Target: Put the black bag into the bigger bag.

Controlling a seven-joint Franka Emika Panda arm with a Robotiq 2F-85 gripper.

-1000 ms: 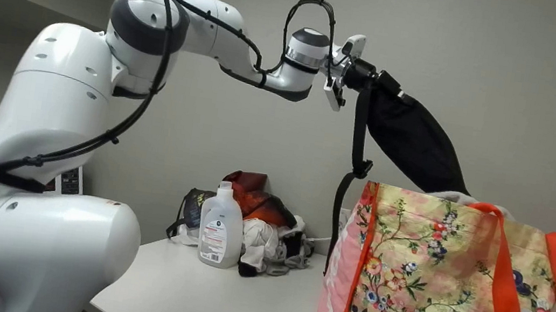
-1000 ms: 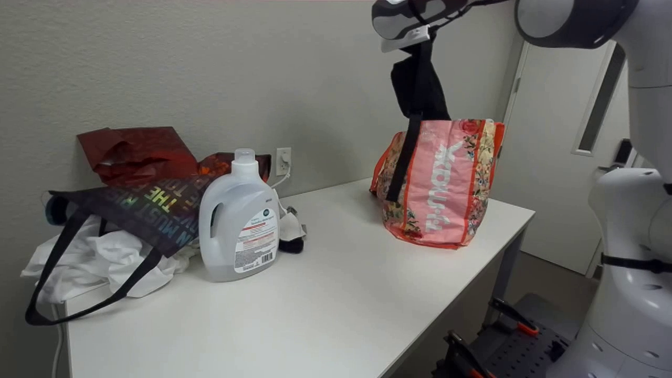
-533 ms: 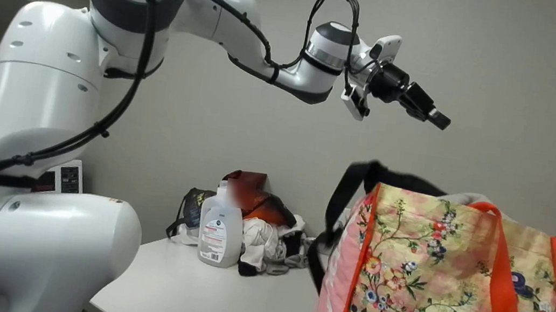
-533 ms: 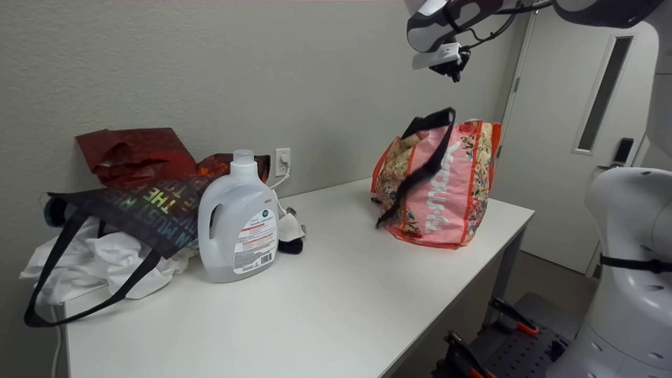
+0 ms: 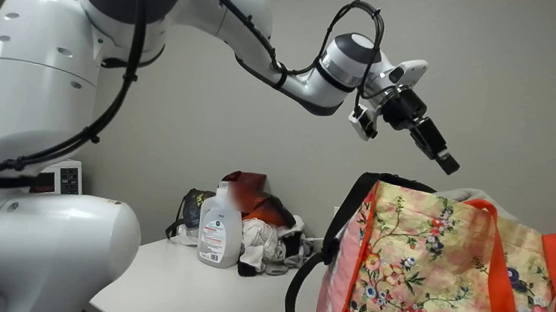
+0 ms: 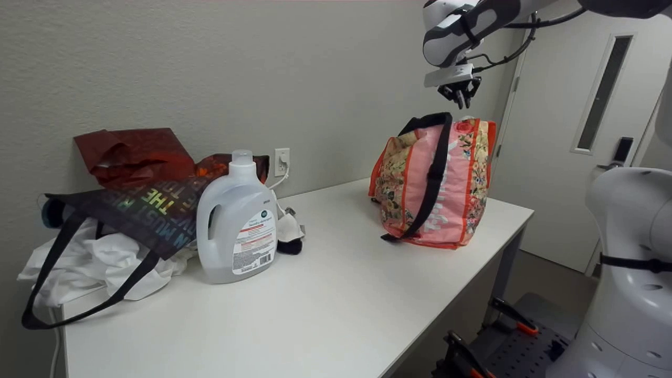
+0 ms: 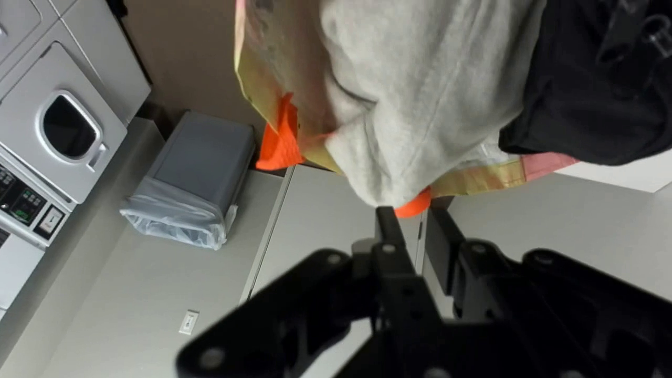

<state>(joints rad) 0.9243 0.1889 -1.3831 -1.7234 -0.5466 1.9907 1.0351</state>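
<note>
**Black bag [image 7: 598,94] at the mouth, strap [image 6: 434,181] outside**

In an exterior view: gripper [image 5: 447,162] above bigger bag [image 5: 417,284], apart from it; black bag's top shows over its rim. In an exterior view: strap runs down bigger bag's pink end. Wrist view: 2 fingers [image 7: 388,231] slightly apart, nothing held; black bag beside grey cloth [image 7: 420,94]. Probably best: pinch strap, fold it in, press down gently.

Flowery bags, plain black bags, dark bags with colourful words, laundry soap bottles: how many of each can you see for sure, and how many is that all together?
Flowery bag: 1
Plain black bag: 1
Dark bag with colourful words: 1
Laundry soap bottle: 1
Total: 4
</note>
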